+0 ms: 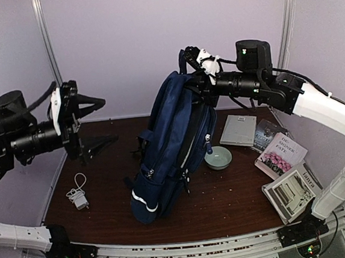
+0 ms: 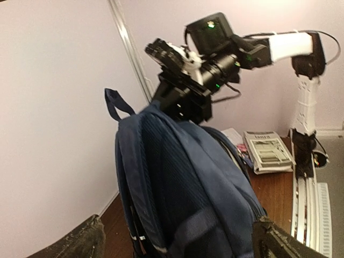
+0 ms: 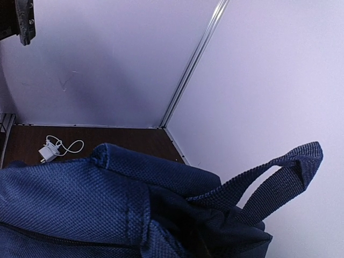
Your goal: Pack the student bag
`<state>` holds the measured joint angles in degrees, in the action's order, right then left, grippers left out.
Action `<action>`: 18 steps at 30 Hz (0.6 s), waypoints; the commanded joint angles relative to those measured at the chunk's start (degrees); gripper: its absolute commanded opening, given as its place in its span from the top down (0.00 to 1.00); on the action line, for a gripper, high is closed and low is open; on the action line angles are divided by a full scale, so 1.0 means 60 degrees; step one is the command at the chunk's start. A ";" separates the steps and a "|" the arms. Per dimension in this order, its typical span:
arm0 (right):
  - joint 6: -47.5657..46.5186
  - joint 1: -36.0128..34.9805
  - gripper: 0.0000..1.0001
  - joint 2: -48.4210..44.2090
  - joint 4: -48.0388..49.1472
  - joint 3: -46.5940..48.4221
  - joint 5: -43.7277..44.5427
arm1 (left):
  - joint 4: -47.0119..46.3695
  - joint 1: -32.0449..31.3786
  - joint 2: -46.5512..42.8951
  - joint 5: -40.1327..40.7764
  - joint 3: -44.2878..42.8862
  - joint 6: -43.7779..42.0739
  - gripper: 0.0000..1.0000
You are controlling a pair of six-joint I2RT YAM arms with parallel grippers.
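left arm: reaching out level, wrist rolled on its side | left gripper (image 1: 96, 123): hovering in the air, jaws spreading wide | right arm: stretching high, forearm lying level | right gripper (image 1: 197, 83): clamping the bag (image 1: 174, 147) by the top, just under its fingers

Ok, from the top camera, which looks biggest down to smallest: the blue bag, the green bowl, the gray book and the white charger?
1. student bag
2. gray book
3. green bowl
4. white charger, though with its cord spread out it comes close to the bowl.
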<state>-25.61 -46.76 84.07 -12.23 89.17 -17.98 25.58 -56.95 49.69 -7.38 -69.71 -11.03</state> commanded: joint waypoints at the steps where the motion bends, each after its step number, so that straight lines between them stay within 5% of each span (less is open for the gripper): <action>1: 0.0760 -0.0366 1.00 0.0280 0.0020 0.0537 0.1561 | -0.0313 -0.0079 0.2246 0.1416 -0.1471 0.1351 0.02; 11: 0.1940 -0.0503 1.00 0.0392 -0.0051 0.0904 0.2070 | -0.1017 -0.0238 0.3832 0.1620 -0.2155 0.1180 0.02; 18: 0.2217 -0.0539 1.00 0.0943 -0.0521 0.1545 0.3039 | -0.1805 -0.0249 0.3772 -0.0331 -0.1956 0.1252 0.02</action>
<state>-16.03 -49.65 87.88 -14.83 94.63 -4.97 20.38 -58.17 72.97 -2.59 -80.99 -4.27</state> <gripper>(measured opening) 0.066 0.978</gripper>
